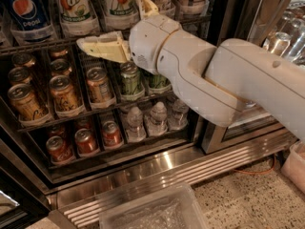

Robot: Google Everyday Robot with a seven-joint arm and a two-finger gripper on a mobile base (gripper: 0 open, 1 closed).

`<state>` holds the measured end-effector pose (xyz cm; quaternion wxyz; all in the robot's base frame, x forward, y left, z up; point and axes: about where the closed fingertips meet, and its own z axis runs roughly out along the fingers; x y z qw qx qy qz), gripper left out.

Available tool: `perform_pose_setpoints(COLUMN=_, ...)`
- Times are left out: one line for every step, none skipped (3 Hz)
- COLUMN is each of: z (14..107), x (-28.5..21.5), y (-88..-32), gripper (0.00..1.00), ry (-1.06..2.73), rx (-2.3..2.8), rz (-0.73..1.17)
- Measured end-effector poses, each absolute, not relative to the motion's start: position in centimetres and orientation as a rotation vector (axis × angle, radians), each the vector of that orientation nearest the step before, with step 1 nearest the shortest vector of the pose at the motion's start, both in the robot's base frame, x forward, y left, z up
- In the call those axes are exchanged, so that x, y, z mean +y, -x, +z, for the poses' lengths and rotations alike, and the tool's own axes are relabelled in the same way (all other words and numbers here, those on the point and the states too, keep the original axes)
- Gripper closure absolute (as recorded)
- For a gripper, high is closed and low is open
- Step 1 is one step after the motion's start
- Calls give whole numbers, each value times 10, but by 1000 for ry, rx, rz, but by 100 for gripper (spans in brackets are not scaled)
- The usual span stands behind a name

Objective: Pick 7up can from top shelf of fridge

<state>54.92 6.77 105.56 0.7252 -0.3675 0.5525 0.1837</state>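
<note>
Two tall white 7up cans (74, 6) (119, 4) stand in clear trays on the top shelf (43, 46) of the fridge (228, 37), right of a blue Pepsi can (26, 8). My gripper (109, 20) is at the shelf's front rail, just in front of and below the 7up cans. It is open and empty. One cream finger (102, 46) points left along the rail, and the other finger (145, 4) points up beside the right 7up can. My white arm hides the right part of the shelves.
Below are racks of gold cans (62, 92), green cans (131, 78), red cans (86, 140) and water bottles (157, 118). A clear plastic bin (152, 211) sits on the floor in front. A second glass door with bottles (286, 37) is at the right.
</note>
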Motion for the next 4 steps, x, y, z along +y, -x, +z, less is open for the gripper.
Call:
perform_pose_setpoints(z=1057, x=59, y=-558, gripper=17, ry=761, rx=1237, rz=383)
perform_pose_setpoints(z=1062, x=46, y=-566, gripper=14, ry=715, rx=1250, rz=355)
perform_pose_setpoints(z=1067, x=34, y=-573, gripper=12, ry=682, rx=1251, rz=337)
perform_pose_setpoints(z=1065, x=41, y=-577, gripper=15, ry=679, rx=1242, rz=363)
